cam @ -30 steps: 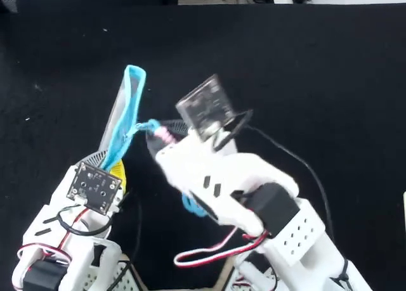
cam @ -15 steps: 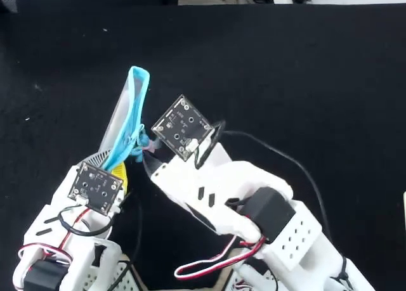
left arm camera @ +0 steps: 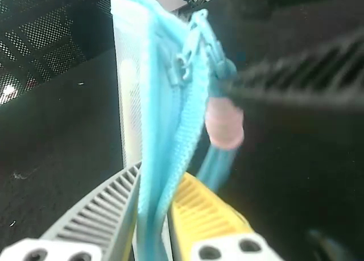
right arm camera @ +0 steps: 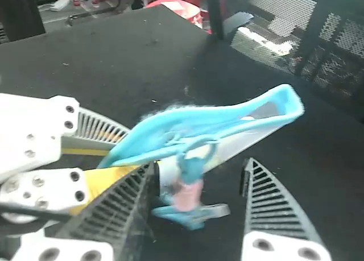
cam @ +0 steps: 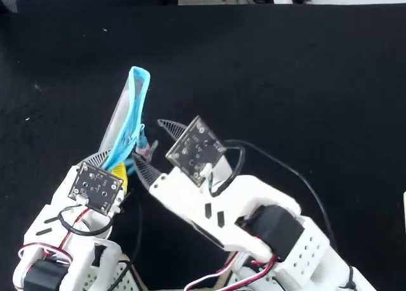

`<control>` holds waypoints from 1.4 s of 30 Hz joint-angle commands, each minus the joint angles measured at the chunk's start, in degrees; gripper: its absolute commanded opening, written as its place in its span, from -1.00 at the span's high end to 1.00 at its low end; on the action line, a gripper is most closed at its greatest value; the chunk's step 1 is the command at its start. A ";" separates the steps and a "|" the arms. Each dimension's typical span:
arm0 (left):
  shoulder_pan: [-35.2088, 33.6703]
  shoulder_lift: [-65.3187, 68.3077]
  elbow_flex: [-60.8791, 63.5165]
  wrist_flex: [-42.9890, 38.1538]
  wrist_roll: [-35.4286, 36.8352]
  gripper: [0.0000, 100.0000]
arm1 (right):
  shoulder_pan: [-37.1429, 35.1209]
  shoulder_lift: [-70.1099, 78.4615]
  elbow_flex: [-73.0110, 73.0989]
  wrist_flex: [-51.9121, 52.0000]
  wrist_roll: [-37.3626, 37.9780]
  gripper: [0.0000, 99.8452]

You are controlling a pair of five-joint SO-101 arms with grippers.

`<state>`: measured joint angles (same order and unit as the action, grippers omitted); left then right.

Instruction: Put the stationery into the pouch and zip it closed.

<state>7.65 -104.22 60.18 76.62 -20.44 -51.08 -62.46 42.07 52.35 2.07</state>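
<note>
The left tool [cam: 119, 166] is closed tight on the near end of a light-blue mesh pouch [cam: 130, 104], gripping it between a grey finger and a yellow finger so that it stands on edge over the black surface [cam: 285, 82]. The right tool [cam: 149, 144] sits just beside the pouch with its jaws spread wide. The zipper's blue cord [right arm camera: 193, 164] and its pink bead [right arm camera: 185, 197] hang loose between them, and whether either finger touches the cord cannot be told.
</note>
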 commanded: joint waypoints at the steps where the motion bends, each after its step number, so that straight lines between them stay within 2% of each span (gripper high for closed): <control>1: 0.31 0.18 -0.04 0.53 -0.53 0.94 | -1.23 -1.01 1.19 -2.64 0.18 0.55; 12: 0.31 0.18 -0.13 0.88 -0.53 0.94 | -0.97 -0.66 2.24 -9.14 0.62 0.55; 15: 0.31 0.18 -0.22 0.88 -0.53 0.94 | -0.44 -0.92 2.24 -9.14 0.79 0.65; 19: 0.31 0.18 -0.22 0.88 -0.53 0.94 | -0.26 -1.01 2.24 -9.14 5.80 0.82; 22: 0.31 0.18 -0.40 0.88 -0.53 0.94 | 0.44 -1.01 2.33 -9.05 6.77 0.88; 28: 0.31 0.18 -0.57 0.88 -0.53 0.94 | 5.01 -1.01 2.33 -8.00 6.95 0.76; 38: 0.31 0.18 -0.57 0.88 -0.53 0.94 | 5.27 -0.66 3.74 -8.26 7.21 0.74; 42: 0.31 0.18 -0.66 0.88 -0.53 0.94 | 5.27 -0.84 6.02 -8.44 11.43 0.74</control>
<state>7.65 -104.22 60.09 76.88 -20.44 -47.21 -62.81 47.69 44.70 11.21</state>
